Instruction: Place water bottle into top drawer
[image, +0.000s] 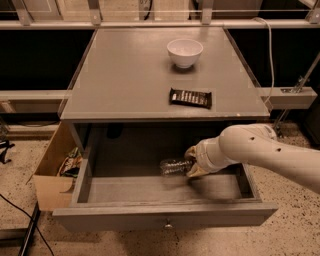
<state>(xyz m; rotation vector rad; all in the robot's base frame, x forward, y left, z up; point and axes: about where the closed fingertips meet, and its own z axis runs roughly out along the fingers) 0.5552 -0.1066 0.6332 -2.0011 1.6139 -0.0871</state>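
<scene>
Across the middle of the view stands the grey cabinet (75, 131), its tabletop (130, 75) wide and flat. Below it the top drawer (165, 214) is pulled wide open, knob at the front. White arm (270, 152) reaches in from the right over the drawer. Cardboard box (50, 192) sits against the cabinet's left side. On the tabletop: white bowl (185, 52) near the back, candy bar (190, 98) nearer the front edge. And the end effector (192, 162) is down inside the drawer, right of centre, clamped on the water bottle (174, 167), which lies sideways inside the drawer, sticking out to the left
</scene>
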